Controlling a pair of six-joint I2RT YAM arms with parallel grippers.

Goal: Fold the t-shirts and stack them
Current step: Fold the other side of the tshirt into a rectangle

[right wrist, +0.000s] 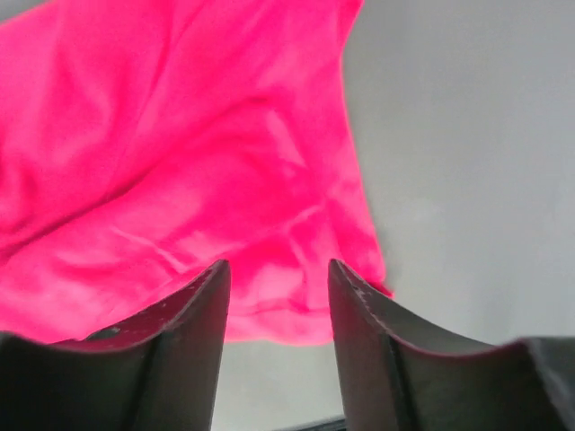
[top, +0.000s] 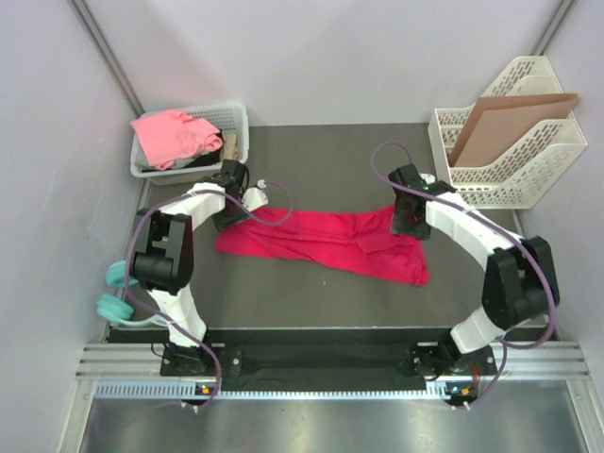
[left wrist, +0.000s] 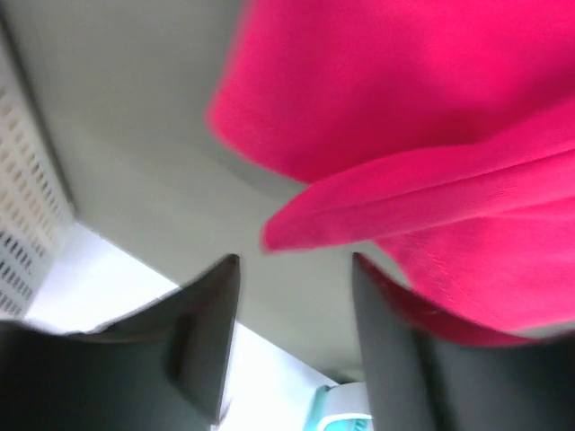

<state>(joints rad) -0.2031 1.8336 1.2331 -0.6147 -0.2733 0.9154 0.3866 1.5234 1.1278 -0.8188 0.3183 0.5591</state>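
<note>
While the left gripper [left wrist: 295,268] and right gripper [right wrist: 278,269] hang spread and empty at the ends of the crimson t-shirt [top: 326,243], a rumpled band on the surface [top: 321,160], the salmon-pink t-shirt [top: 168,135] sits crumpled in the far basket [top: 243,121], nothing stacked.

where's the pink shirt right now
In the top view, the pink shirt lies in the white basket at the far left, apart from the red shirt spread out in the middle.
</note>
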